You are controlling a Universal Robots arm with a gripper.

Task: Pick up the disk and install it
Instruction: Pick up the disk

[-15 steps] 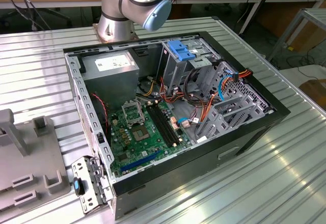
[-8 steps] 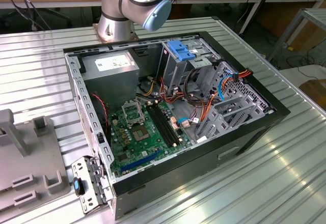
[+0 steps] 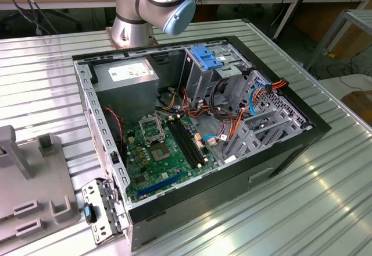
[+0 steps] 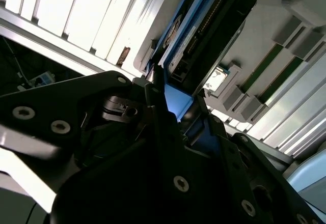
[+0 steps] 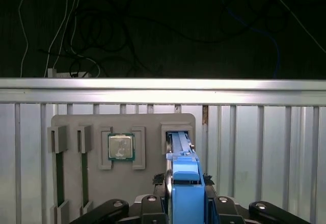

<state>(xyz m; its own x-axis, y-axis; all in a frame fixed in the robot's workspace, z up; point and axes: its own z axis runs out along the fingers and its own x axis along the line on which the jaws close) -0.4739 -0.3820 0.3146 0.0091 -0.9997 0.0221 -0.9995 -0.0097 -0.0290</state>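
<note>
— How do the jaws stand?
— Narrow, closed on the blue rail of the disk point(image 5: 182, 145), pressing both its flanks in the first wrist view.
— And where is the disk?
— On edge in a slot of the grey fixture tray point(image 5: 153, 124), which lies on the ribbed metal counter point(image 5: 254, 147).
— What's beside it?
— Just next to the slot, a processor chip point(image 5: 121, 146) lies flat in its pocket. Past that, two green memory sticks point(image 5: 60, 178) sit in their own slots.
— And farther off?
— Beyond the counter's edge there is dark floor with loose cables point(image 5: 102, 25). In the exterior view an open computer case point(image 3: 279, 157) lies on the counter, motherboard point(image 3: 163, 151) facing up. The tray is at the exterior view's left of it and the arm's base point(image 3: 139, 11) stands behind.
</note>
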